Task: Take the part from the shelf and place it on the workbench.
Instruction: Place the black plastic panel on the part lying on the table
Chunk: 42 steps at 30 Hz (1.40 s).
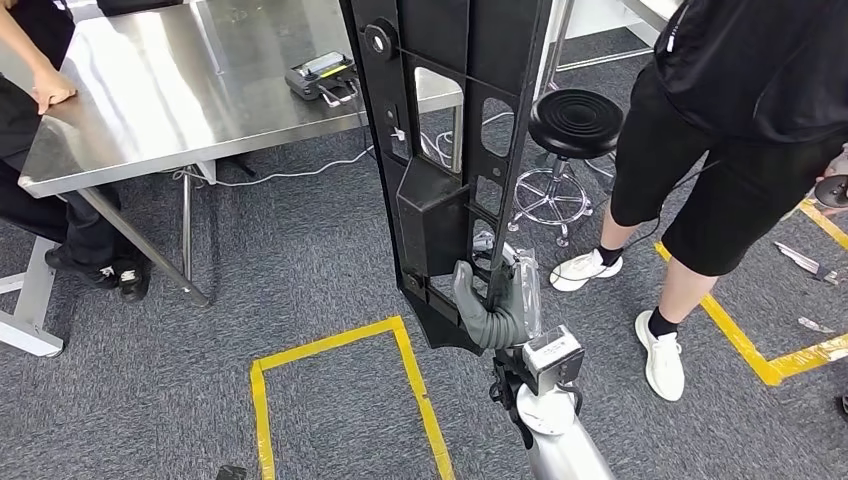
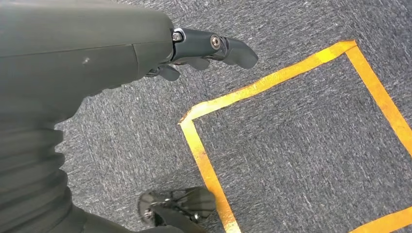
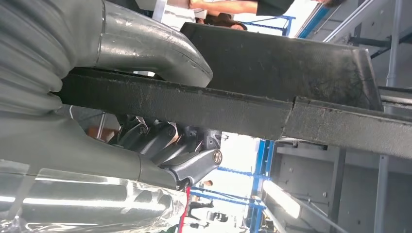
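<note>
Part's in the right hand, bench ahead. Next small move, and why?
Probably carry the black part forward and left toward the steel workbench. The right hand grips its lower end, upright, over the carpet, so it is not yet above the benchtop. Keep clear of the stool and the standing person.

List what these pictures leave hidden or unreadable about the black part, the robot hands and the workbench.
- Black part: its upper end is cut off by the head view's top edge.
- Right robot hand: its fingers lie behind the part in the head view; a shiny plastic wrap covers part of the hand in the right wrist view.
- Small device on the workbench: too small to identify.
- Left robot hand: its own cover hides most fingers in the left wrist view.
</note>
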Motion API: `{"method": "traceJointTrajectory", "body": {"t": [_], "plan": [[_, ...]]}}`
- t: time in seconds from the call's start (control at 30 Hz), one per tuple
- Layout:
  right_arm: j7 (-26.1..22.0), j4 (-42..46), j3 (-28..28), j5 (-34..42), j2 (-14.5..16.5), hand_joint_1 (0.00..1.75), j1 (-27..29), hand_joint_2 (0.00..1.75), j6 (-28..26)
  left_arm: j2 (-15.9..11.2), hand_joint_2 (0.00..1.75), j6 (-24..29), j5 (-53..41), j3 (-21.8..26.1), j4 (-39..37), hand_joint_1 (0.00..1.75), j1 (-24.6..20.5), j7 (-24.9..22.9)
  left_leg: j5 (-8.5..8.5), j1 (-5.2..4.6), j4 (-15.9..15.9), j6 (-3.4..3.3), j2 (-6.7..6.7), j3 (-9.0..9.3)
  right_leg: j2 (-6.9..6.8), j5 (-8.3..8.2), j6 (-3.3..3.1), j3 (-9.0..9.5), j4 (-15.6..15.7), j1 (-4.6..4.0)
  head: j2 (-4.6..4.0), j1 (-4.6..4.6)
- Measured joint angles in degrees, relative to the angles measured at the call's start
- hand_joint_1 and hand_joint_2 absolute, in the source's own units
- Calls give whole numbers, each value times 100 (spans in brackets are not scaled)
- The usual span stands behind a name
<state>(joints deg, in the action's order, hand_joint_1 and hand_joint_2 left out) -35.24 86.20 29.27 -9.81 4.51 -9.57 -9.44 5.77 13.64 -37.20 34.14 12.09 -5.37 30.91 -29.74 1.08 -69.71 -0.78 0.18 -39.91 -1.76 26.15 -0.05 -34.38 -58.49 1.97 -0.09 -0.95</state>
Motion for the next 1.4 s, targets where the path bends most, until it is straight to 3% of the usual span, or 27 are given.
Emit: {"method": "traceJointTrajectory", "body": {"t": [0.07,0.13,0.2,0.27,0.37,0.43,0.47,0.53,0.6,0.63,0.7,0.73,0.8,0.87,0.9,0.93,0.97,1.0,1.07,1.1,1.13,1.27,1.33,1.4], "plan": [[-1,1,-1,0,7,175,-3,175,0,-2,175,0,0,1,0,0,-8,1,328,-39,750,-54,167,368,-59,19,23,48,12,-17,0,4],[-1,3,-2,-1,11,175,-5,175,0,-4,175,0,-4,1,0,0,-22,2,385,-96,1050,-106,256,510,-121,34,67,78,34,-33,0,5],[0,7,-2,-9,18,175,-2,175,0,-9,175,0,-9,1,1,0,-27,2,402,-127,1103,-174,158,533,-194,36,141,113,86,-46,0,0],[-2,14,-2,-16,26,175,-4,175,-2,-3,175,0,-9,1,1,0,-26,7,483,-119,1250,-256,50,633,-129,119,170,84,-29,-68,0,20],[-6,17,0,-24,1,175,9,175,-6,8,175,0,-13,2,0,0,-39,11,563,-116,1356,-333,-109,701,102,515,77,-377,-989,-79,0,65],[-3,11,0,-31,-30,175,39,175,-9,9,175,-1,-16,3,0,0,-39,11,561,-144,1354,-337,-246,701,137,619,86,-661,-1452,-82,0,76],[-2,9,0,-33,-38,175,47,175,-10,11,175,-1,-17,3,0,0,-38,11,559,-158,1352,-336,-318,704,150,541,117,-667,-1386,-85,0,79],[-2,9,0,-34,-46,175,47,175,-11,18,175,-4,-17,3,0,0,-38,12,549,-183,1341,-326,-461,713,260,179,174,-360,-621,-91,0,81],[-4,9,1,-35,-47,175,44,175,-11,23,175,-11,-17,3,0,0,-39,20,519,-216,1305,-292,-573,695,422,-98,136,-46,59,-99,0,78],[-4,9,1,-35,-47,175,42,175,-11,25,175,-18,-17,3,0,0,-36,27,505,-220,1290,-271,-612,676,469,-148,95,17,190,-104,0,73],[-5,9,1,-35,-44,175,35,175,-12,21,175,-31,-17,4,0,0,-22,43,486,-205,1275,-228,-671,642,420,-170,16,43,223,-95,0,74],[-5,10,0,-36,-36,175,32,175,-13,16,175,-36,-17,5,0,0,-14,48,461,-197,1243,-199,-642,629,391,-177,-13,64,242,-82,0,75],[-8,11,-1,-42,-17,175,26,175,-13,4,175,-45,-17,9,0,0,-9,71,272,-174,934,-110,-425,496,325,-177,-79,123,283,-40,0,46],[-13,10,-1,-50,-8,175,28,175,-13,2,175,-60,-15,9,0,0,-16,105,-67,-108,249,-8,-158,147,262,-153,-128,158,289,-45,0,16],[-13,8,-1,-58,-8,175,31,175,-13,2,175,-69,-13,10,0,0,-19,120,-202,-62,-106,32,-91,-58,233,-142,-138,165,287,-49,0,16],[-13,7,-1,-68,-9,175,34,175,-13,1,175,-78,-10,11,0,0,-19,132,-246,-23,-324,62,-61,-201,208,-133,-138,167,286,-50,0,15],[-11,5,1,-85,-10,175,36,175,-9,-2,175,-87,-7,13,0,0,-19,142,-164,14,-326,87,-45,-234,190,-124,-130,173,285,-49,0,13],[-9,4,2,-107,-9,175,37,175,-4,-7,175,-93,-4,15,0,0,-19,154,21,42,-87,101,-35,-135,178,-112,-114,188,285,-44,0,13],[-5,4,14,-153,-7,175,33,175,12,-19,175,-99,-2,19,0,0,-23,175,443,59,742,94,2,287,165,-85,-71,231,288,-43,0,13],[-4,4,28,-178,-6,175,25,175,22,-22,175,-101,-3,19,0,0,-27,186,552,43,1053,70,17,450,161,-72,-39,245,291,-53,0,18],[-2,1,44,-199,-4,175,17,175,36,-24,175,-102,-4,20,0,0,-31,195,585,20,1223,40,26,538,156,-62,-7,252,294,-62,0,13],[10,-25,116,-273,3,175,-26,175,96,-24,175,-106,-11,21,1,0,-39,205,599,-23,1367,-130,-5,620,133,-2,126,229,258,-79,0,18],[14,-42,157,-300,2,175,-57,175,110,-15,175,-108,-15,21,2,0,-51,207,648,-19,1462,-219,-25,689,142,245,91,-28,-260,-87,0,37],[22,-75,193,-317,-11,175,-62,175,116,-13,175,-109,-18,22,2,0,-59,208,646,-45,1467,-263,-51,697,155,569,42,-479,-1124,-78,0,46]]}}
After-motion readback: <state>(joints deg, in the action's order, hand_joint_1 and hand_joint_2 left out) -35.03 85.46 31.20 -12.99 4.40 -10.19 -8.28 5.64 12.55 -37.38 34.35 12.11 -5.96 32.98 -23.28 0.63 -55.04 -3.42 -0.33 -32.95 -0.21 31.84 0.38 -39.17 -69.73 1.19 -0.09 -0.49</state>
